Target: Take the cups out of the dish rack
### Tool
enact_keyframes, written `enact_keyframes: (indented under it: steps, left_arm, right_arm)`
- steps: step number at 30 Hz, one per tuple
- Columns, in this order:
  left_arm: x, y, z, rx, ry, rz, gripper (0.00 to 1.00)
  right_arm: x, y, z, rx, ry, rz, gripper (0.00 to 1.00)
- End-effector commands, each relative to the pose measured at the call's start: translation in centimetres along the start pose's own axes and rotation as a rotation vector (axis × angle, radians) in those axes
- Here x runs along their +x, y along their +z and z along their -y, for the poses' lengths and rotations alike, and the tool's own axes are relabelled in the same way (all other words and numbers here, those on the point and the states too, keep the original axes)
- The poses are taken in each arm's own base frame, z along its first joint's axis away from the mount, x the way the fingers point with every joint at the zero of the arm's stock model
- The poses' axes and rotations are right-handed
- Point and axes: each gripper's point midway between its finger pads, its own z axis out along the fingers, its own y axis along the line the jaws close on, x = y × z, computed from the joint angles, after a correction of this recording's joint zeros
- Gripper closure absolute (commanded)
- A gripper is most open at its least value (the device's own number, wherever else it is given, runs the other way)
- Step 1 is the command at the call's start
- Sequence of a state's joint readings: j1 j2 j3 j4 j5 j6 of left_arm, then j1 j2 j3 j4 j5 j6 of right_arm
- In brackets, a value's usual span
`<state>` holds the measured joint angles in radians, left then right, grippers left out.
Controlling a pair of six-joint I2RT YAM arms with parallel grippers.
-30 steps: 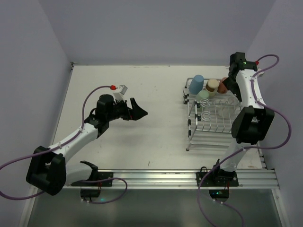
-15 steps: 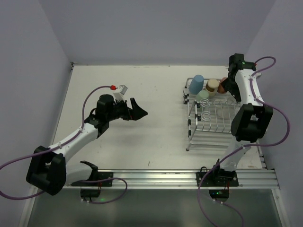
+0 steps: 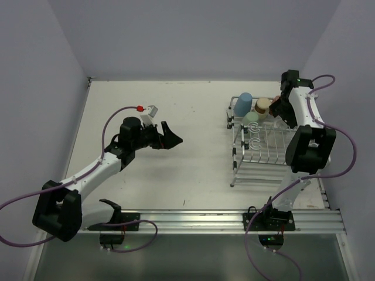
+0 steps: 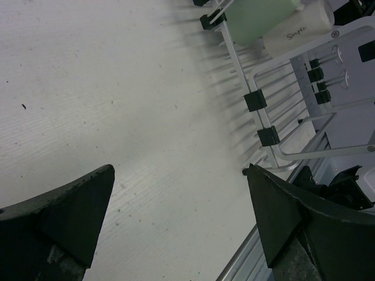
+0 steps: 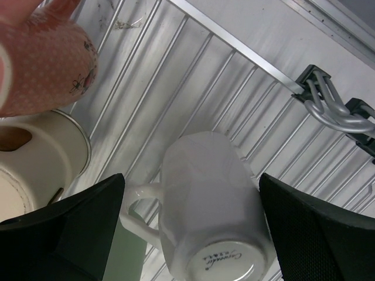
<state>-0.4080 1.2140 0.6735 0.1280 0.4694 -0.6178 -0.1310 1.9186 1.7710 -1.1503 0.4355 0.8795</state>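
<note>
The silver wire dish rack (image 3: 236,153) stands at the right of the table. At its far end are a light blue cup (image 3: 244,100), a cream-tan cup (image 3: 262,106) and a pale green cup (image 3: 252,119). My right gripper (image 3: 280,111) hangs over that end and is open. In the right wrist view its jaws straddle a white cup (image 5: 211,216) that lies on the rack wires (image 5: 176,76), without touching it. A salmon-pink cup (image 5: 41,64) and the cream-tan cup (image 5: 35,170) lie to the left. My left gripper (image 3: 173,139) is open and empty above bare table (image 4: 146,88).
The right arm's dark elbow link (image 3: 307,149) hangs over the rack's right side. An aluminium rail (image 3: 222,218) runs along the near edge. Grey walls close the table at the back and both sides. The rack's black clips (image 4: 255,100) show in the left wrist view.
The right arm has shifted slightly down and left, bringing its gripper closer over the cups. The left arm has not moved.
</note>
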Motion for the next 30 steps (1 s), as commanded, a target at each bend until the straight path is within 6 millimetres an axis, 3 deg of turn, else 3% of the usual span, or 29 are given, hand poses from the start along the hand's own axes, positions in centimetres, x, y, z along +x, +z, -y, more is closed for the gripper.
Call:
enact_keyframes:
  steps: [1, 7, 21, 27, 30]
  left_arm:
    - [-0.6, 0.2, 0.6, 0.036, 0.024, 0.021, 0.0]
    - [-0.6, 0.2, 0.5, 0.033, 0.027, 0.023, 0.0]
    - [-0.5, 0.2, 0.5, 0.033, 0.019, 0.018, 0.0]
    - [-0.5, 0.2, 0.3, 0.021, 0.021, 0.019, 0.0]
    - [-0.6, 0.1, 0.3, 0.017, 0.021, 0.023, 0.0]
  right_arm:
    - [0.2, 0.0, -1.8, -0.07, -0.006, -0.017, 0.01]
    - [-0.1, -0.3, -2.3, -0.088, -0.023, -0.014, 0.01]
    - [-2.6, -3.5, -2.6, -0.203, -0.047, 0.109, 0.01]
    - [-4.0, -6.8, -1.9, -0.227, -0.061, 0.26, 0.01]
    - [-4.5, -9.5, -2.6, -0.24, -0.137, 0.352, 0.01]
